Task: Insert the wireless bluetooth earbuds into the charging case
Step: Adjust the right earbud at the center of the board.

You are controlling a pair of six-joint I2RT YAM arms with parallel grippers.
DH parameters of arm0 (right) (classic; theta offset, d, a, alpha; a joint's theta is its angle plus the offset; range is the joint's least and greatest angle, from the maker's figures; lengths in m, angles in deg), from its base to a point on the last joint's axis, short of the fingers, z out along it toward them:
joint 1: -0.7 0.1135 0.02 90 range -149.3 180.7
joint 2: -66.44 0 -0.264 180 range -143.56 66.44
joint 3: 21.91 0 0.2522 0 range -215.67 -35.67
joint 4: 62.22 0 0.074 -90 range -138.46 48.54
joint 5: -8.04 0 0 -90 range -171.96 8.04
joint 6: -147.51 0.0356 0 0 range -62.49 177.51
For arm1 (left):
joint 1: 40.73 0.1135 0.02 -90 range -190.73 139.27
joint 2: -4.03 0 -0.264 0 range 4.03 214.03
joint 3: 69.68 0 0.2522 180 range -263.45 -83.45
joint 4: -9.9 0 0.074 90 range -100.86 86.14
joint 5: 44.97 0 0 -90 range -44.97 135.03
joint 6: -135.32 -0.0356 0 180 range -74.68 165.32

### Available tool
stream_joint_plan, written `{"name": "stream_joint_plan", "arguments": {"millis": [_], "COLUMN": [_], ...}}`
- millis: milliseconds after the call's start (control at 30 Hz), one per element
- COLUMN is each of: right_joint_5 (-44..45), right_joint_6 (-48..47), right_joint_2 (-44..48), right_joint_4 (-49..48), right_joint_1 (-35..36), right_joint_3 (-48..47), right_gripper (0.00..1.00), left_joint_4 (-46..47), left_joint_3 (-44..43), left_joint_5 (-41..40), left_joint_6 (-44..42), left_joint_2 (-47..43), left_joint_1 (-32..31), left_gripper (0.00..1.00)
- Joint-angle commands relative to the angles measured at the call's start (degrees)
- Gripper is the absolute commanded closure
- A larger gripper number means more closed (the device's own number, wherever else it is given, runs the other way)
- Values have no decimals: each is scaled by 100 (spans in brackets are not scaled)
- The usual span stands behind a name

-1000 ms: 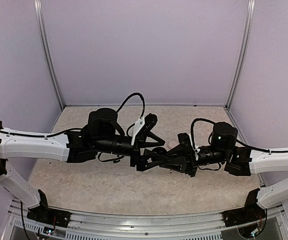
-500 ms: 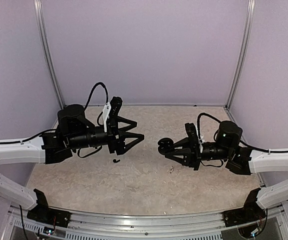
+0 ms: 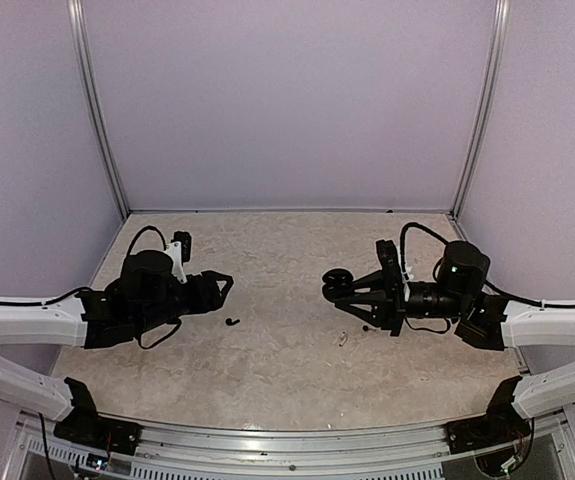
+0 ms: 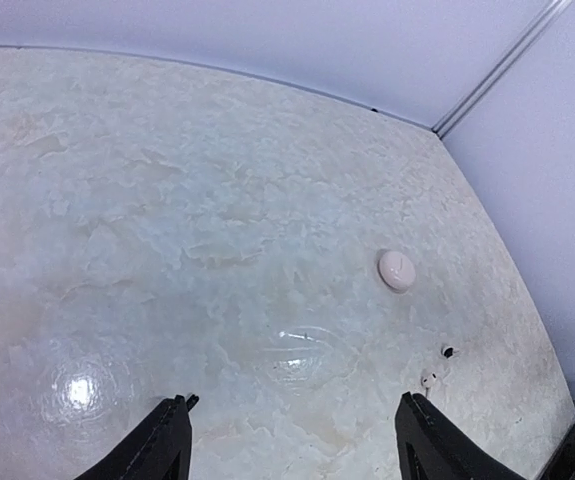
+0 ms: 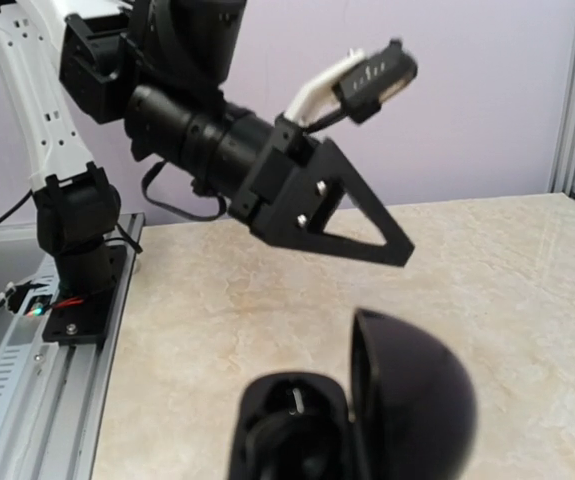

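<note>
one open-lidded charging case (image 5: 397, 400) juts leftward from the gripping right claw (image 3: 342, 290); left claw (image 4: 295, 400) gapes empty.

The left gripper (image 3: 225, 285) has pulled back leftward, with what looks like a black earbud (image 3: 231, 322) still in view.

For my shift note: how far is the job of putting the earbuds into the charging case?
Done: the charging case is open, lid up; its contents I cannot tell. In hand: the right gripper holds it; the left gripper is open, empty. Left: a black earbud and a pale earbud lie loose on the table.
</note>
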Motion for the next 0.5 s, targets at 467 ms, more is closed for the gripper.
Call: {"name": "stream_joint_plan", "arguments": {"millis": [467], "right_joint_5": [144], "right_joint_6": [-66], "right_joint_2": [61], "right_joint_4": [269], "right_joint_1": [-68], "right_joint_3": [13], "right_gripper": [100], "left_joint_4": [-893], "left_joint_3": [-594], "left_joint_5": [-575], "left_joint_6": [1884], "left_joint_2": [1685], "left_joint_1": [37], "left_gripper": [37]}}
